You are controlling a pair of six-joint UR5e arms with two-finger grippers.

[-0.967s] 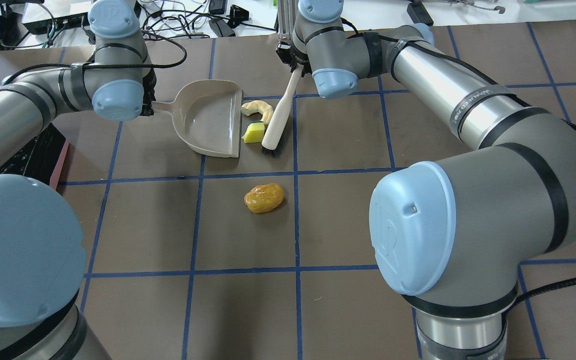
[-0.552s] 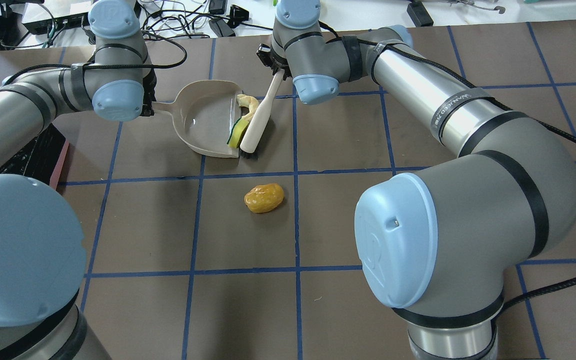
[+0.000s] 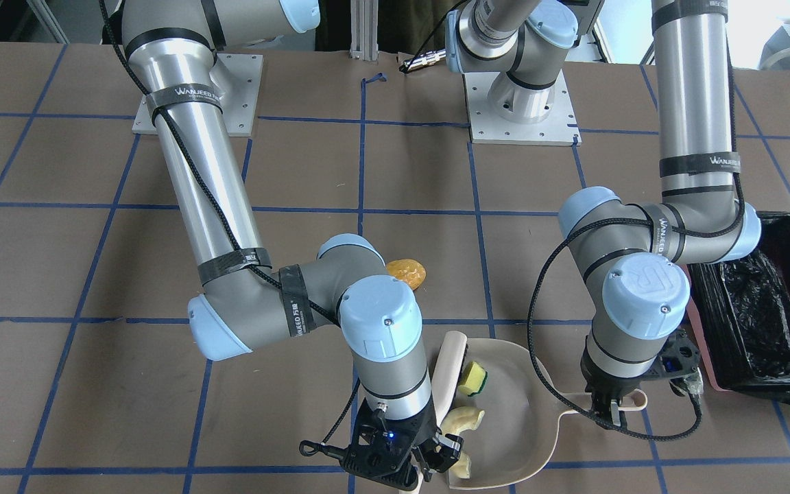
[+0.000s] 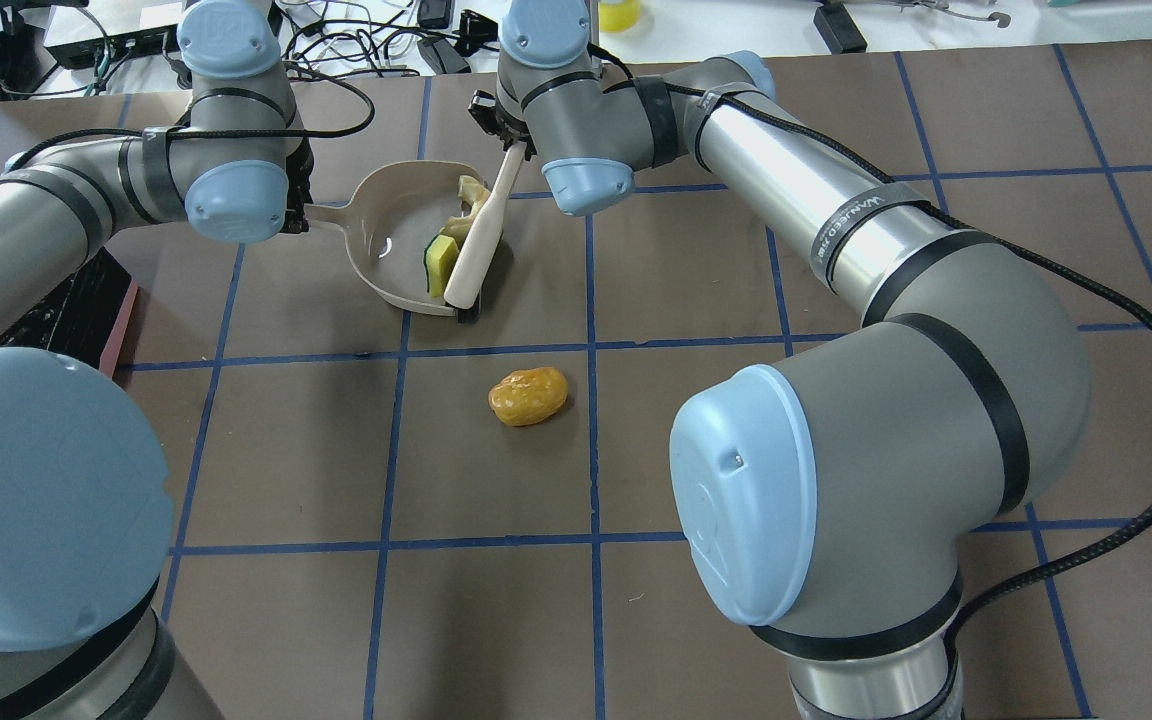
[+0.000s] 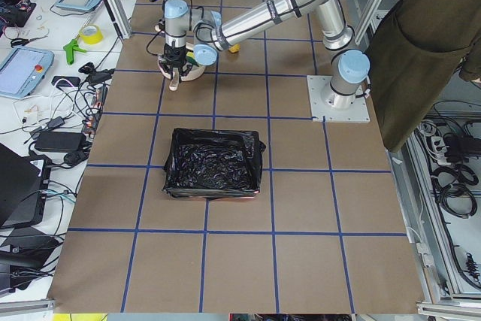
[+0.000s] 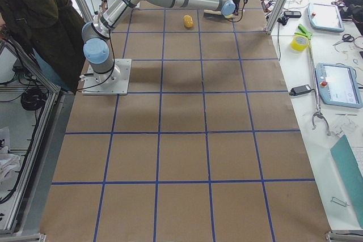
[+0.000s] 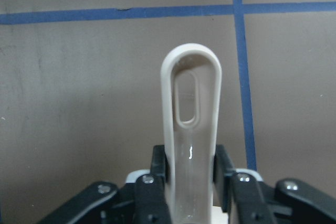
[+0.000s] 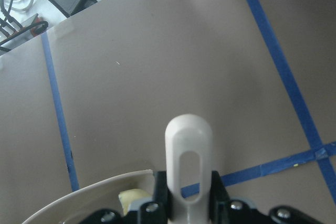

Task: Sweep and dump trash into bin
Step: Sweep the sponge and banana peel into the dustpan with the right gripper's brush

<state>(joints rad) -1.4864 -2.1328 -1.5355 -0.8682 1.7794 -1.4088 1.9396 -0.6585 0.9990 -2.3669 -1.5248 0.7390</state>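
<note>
I am seeing the left gripper pinching the smooth beige dustpan by its looped handle and the right gripper pinching the white brush. The sponge chunk and cream crescent piece are lying inside the pan, beside the bristles. The glossy potato-like lump is sitting apart on the table.

Brown blue-gridded table, white side bench
</note>
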